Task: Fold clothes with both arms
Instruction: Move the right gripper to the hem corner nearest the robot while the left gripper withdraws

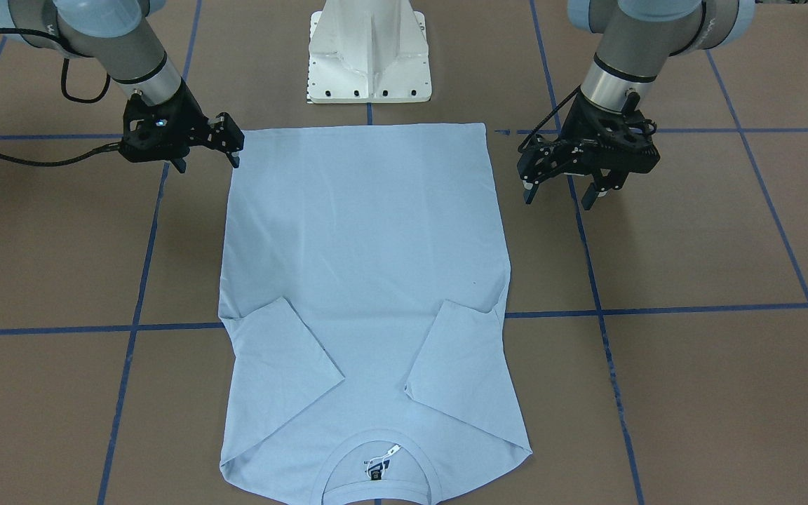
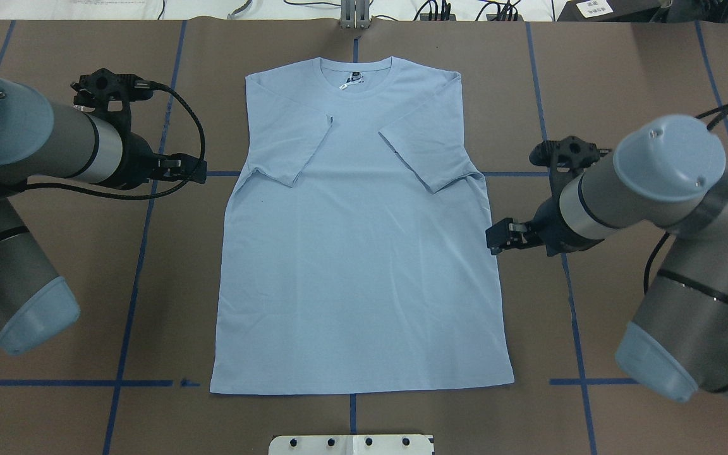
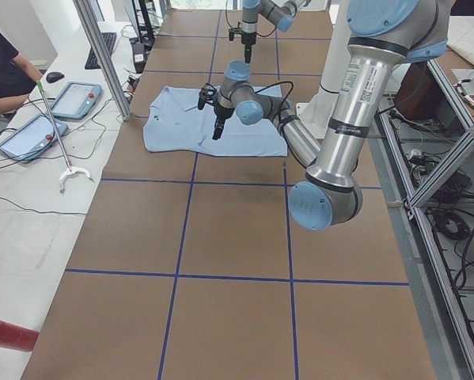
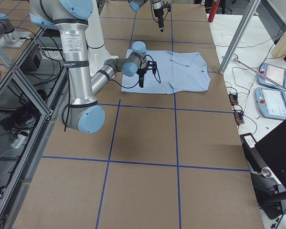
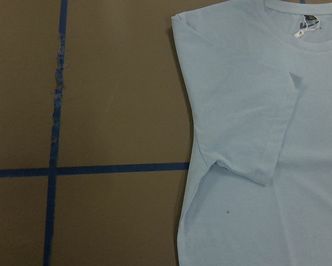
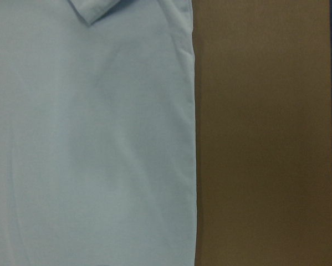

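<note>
Brown paper-covered table [image 2: 591, 95], gridded with blue tape lines [image 2: 143, 253]. The light blue short-sleeved T-shirt [image 2: 357, 253] lies flat at centre, collar far, sleeves tucked inward. My left gripper [image 1: 560, 195] and right gripper [image 1: 207, 163] hover beside its long edges, jaws wide and empty, placed to pinch each side.

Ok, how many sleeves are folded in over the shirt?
2. One sleeve lies folded across the chest on the robot's left side, and the other sleeve is folded the same way on its right. Both rest flat on the shirt; neither is hidden.
</note>
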You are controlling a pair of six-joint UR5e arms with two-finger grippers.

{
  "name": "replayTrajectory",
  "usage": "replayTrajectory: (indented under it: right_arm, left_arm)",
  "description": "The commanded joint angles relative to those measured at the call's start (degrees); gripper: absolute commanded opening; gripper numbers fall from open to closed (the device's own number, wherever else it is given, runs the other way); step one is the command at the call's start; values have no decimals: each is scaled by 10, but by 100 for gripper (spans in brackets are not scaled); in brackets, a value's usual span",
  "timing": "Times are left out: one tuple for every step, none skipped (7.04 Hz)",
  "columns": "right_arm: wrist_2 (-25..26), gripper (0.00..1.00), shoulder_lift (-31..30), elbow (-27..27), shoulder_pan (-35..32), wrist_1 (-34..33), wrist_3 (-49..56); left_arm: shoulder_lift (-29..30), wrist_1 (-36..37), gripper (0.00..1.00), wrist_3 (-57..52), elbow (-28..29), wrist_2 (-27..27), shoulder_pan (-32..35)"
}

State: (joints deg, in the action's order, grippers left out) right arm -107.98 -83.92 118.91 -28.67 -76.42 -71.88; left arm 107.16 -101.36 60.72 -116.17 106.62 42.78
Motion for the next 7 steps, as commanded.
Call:
replayTrajectory:
  right_arm:
    - [70,100,-31,1,90,29,-72]
    - [79,100,-33,0,112,28,-73]
    - [74,100,-27,-4,122,29,-74]
    - [73,100,-32,-5,128,25,-74]
    - [74,100,-32,-7,134,24,-76]
    - [79,100,-30,-15,146,24,-89]
    - [81,100,-26,-24,150,25,-99]
  left_arm:
    - [1,0,100,3,-8,-1,-3]
    - [3,0,100,3,-9,-1,-3]
    - [3,0,100,3,-9,-2,-3]
    - [3,0,100,4,-9,-2,-3]
    - [3,0,100,4,-9,-2,-4]
    - [3,0,100,4,-9,-3,-4]
    - [3,0,100,4,-9,-3,-4]
